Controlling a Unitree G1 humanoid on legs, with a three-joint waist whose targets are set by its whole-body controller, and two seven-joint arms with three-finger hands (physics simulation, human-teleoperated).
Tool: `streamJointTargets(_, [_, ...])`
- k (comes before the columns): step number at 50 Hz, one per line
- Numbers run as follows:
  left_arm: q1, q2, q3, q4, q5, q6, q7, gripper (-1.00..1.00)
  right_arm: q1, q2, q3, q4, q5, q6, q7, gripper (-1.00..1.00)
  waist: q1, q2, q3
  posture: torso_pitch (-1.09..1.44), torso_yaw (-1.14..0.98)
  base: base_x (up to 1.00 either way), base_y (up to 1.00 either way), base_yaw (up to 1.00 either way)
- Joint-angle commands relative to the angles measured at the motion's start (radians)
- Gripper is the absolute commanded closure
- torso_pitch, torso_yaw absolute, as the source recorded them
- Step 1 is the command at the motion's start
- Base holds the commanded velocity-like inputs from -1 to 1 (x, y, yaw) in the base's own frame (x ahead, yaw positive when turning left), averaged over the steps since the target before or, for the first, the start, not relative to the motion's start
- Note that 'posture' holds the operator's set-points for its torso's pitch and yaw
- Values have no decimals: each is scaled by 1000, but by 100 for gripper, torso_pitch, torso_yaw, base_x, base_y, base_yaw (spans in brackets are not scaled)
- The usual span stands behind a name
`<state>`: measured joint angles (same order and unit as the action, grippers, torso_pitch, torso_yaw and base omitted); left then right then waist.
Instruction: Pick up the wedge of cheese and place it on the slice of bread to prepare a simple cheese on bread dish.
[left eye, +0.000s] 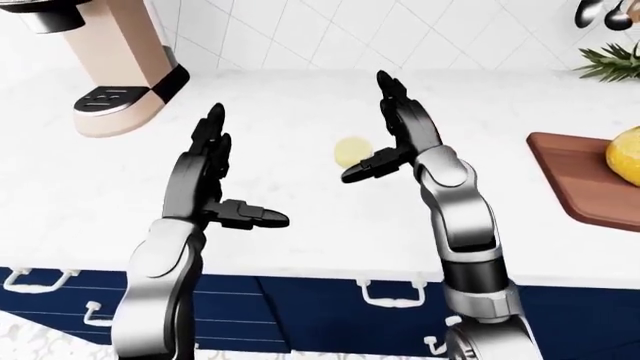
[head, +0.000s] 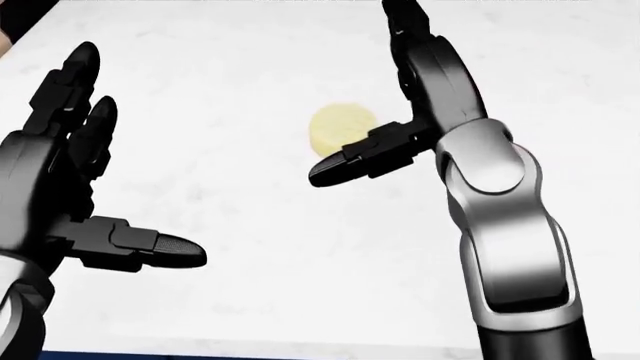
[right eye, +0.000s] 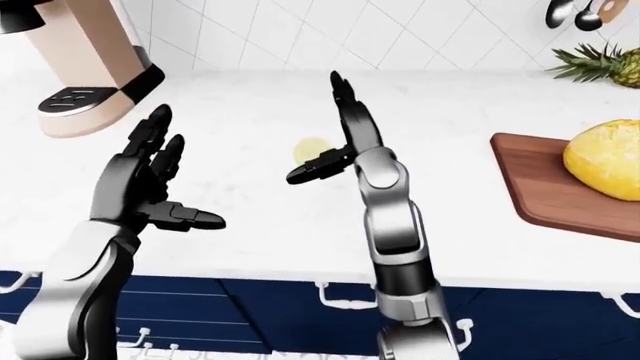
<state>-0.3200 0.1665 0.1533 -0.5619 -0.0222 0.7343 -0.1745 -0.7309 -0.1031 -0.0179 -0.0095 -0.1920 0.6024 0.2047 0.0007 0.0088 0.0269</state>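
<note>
The cheese (head: 343, 129) is a small pale yellow piece lying on the white counter (left eye: 300, 240), in the middle of the views. My right hand (left eye: 368, 127) is open, its fingers upright just right of the cheese and its thumb (head: 345, 165) pointing left under it, not touching. My left hand (left eye: 245, 169) is open and empty, further left and lower in the view. The bread (right eye: 605, 161) is a golden-yellow lump on a brown wooden cutting board (right eye: 540, 187) at the right edge.
A beige coffee machine (left eye: 120, 67) stands at the top left. A pineapple (left eye: 610, 64) and hanging utensils (left eye: 600, 11) are at the top right by the tiled wall. Blue drawers with white handles (left eye: 330, 300) run below the counter edge.
</note>
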Motion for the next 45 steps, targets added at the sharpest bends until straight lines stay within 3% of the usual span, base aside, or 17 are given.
streamJointTargets(1, [-22, 5, 4, -26, 3, -40, 4, -100, -39, -3, -3, -26, -10, -45, -8, -100, 0, 1, -26, 0, 0, 0, 0, 0])
streamJointTargets(31, [-13, 5, 10, -34, -1, -37, 4, -100, -44, 6, 2, 166, -69, -203, -24, -100, 1, 1, -26, 0, 0, 0, 0, 0])
streamJointTargets(37, [-13, 7, 8, -22, 3, -48, 1, -100, -39, 7, 4, 161, -78, -201, -17, -76, 1, 0, -26, 0, 0, 0, 0, 0])
streamJointTargets(39, [-14, 7, 9, -27, 3, -43, 0, -100, -36, 8, 5, 168, -81, -209, -16, -48, 1, 0, -27, 0, 0, 0, 0, 0])
streamJointTargets(45, [-14, 7, 10, -25, 3, -45, -1, -100, -33, 9, 6, 186, -89, -224, -18, -55, 1, 0, -27, 0, 0, 0, 0, 0])
